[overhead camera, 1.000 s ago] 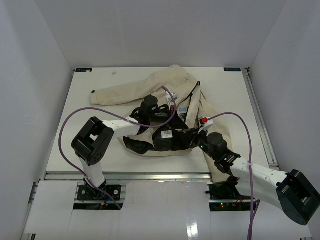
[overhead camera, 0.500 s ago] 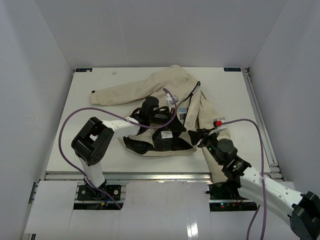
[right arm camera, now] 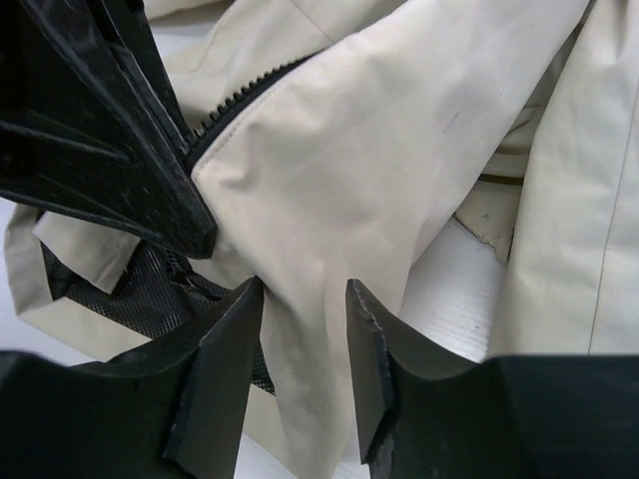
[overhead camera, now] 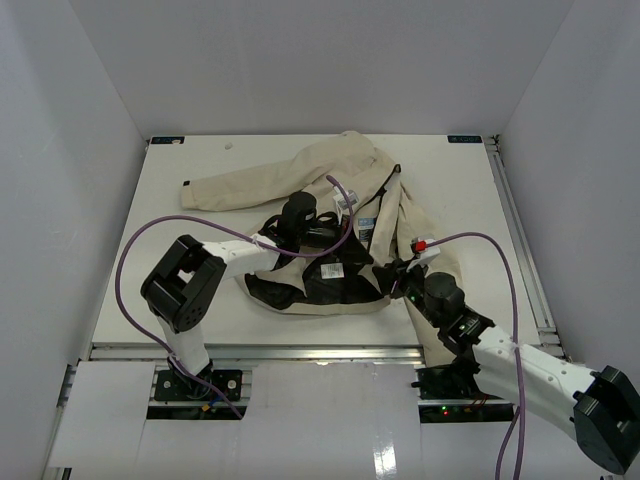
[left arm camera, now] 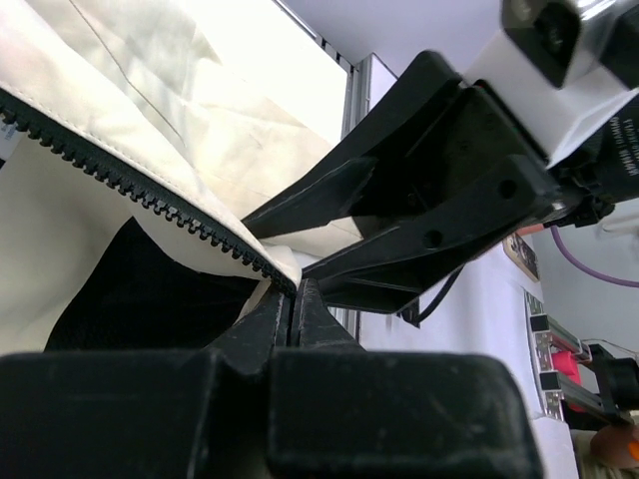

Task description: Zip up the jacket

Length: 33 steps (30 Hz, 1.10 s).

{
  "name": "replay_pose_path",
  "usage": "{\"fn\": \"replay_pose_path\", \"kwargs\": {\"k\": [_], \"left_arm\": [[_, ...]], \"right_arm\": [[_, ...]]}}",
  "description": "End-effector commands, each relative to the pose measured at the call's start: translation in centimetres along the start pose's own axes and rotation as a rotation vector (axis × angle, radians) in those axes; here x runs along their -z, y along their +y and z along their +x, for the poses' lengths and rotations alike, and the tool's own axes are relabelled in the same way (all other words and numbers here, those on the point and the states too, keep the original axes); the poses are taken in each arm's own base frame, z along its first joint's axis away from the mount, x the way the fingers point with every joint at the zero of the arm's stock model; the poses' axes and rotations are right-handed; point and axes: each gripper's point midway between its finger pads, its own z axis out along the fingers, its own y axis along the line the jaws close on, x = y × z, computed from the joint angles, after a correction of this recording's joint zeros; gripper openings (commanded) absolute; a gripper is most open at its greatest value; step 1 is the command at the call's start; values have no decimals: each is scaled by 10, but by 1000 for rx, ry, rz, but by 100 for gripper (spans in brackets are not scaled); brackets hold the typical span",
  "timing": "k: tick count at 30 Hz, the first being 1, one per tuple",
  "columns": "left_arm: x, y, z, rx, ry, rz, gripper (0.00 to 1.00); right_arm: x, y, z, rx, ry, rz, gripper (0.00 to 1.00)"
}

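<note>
One zipper edge (left arm camera: 130, 185) of the jacket (overhead camera: 300, 180), lying open on the surface (overhead camera: 465, 170), sat pinched in your left end effector (left arm camera: 293, 311), teeth running away from it. Your right end effector (right arm camera: 303, 289), just beside, straddled cream fabric, narrowly open.

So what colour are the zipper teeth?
Black. The zipper teeth show best in the left wrist view.

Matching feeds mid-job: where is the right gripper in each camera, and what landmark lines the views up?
Top external: right gripper right of centre, at the lower edge of the jacket.
Left wrist: right gripper enters from upper right, tips near centre.
Right wrist: right gripper at bottom centre, open around cream fabric.
Shared landmark: zipper teeth, in both wrist views, ending at the left gripper.
</note>
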Motion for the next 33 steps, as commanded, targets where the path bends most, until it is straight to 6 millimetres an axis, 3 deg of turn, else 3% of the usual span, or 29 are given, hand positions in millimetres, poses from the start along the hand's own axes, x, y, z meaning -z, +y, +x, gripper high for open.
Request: {"fn": "replay_pose_path", "kwargs": {"k": [1, 5, 6, 10, 15, 20, 25, 29, 33], "left_arm": [[7, -35, -14, -75, -15, 101, 0], [6, -32, -10, -76, 1, 99, 3], [6, -30, -8, -79, 10, 92, 5], [8, -26, -4, -125, 29, 73, 28], [10, -16, -4, -173, 35, 8, 39], [10, -2, 1, -188, 44, -41, 39], [8, 0, 5, -177, 47, -31, 25], [10, -2, 5, -188, 45, -33, 33], [12, -2, 1, -201, 27, -56, 36]], "right_arm": [[-8, 12, -20, 35, -41, -41, 39], [-6, 12, -24, 34, -58, -43, 10], [-4, 12, -27, 31, -68, -47, 8], [-2, 20, -30, 25, -72, -89, 8], [0, 27, -30, 18, -67, -126, 8], [3, 31, -32, 13, -73, -151, 8], [1, 33, -30, 9, -57, -156, 8], [0, 35, -28, 7, -43, -164, 8], [0, 36, -27, 1, -38, -170, 8]]}}
